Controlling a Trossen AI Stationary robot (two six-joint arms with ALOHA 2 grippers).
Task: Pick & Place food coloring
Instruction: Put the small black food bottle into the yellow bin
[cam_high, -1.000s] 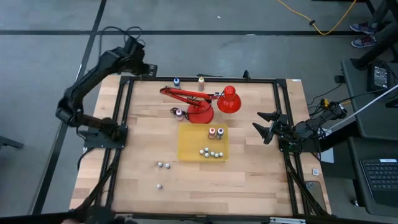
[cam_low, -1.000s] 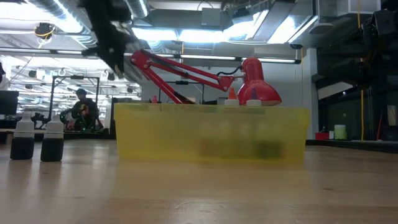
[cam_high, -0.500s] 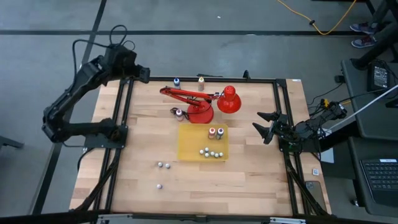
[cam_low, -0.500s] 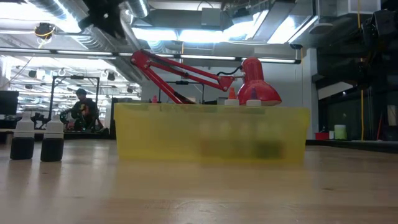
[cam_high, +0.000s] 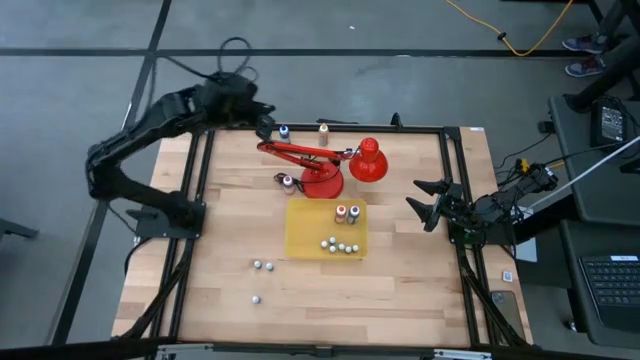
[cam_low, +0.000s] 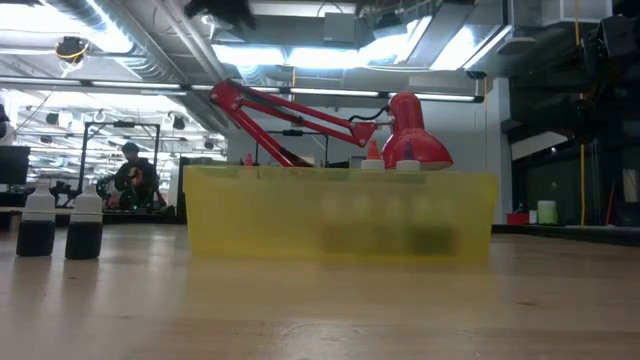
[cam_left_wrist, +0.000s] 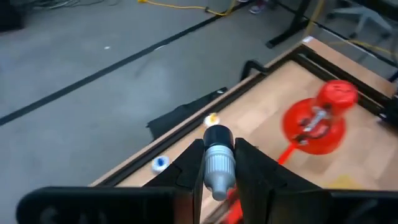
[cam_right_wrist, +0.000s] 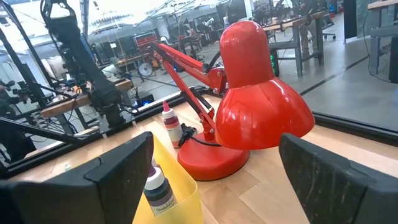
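— Wooden tabletop (cam_high: 400, 280): what sits on it?
— A red desk lamp (cam_high: 325, 165) behind a yellow tray (cam_high: 325, 230) with several bottles (cam_high: 346, 213).
— And the left gripper (cam_left_wrist: 219, 163)?
— Raised over the far-left edge, pinching a white-capped food coloring bottle (cam_left_wrist: 217, 163).
— The right gripper (cam_high: 428, 203)?
— At the right edge, fingers spread wide, holding nothing.

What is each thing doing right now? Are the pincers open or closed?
Left pincer: shut on a little bottle, over the table edge.
Right pincer: open, empty, by the table's right edge.
Lamp: standing, arm folded low.
Tray: holds several bottles.
Two dark bottles: upright on the table.
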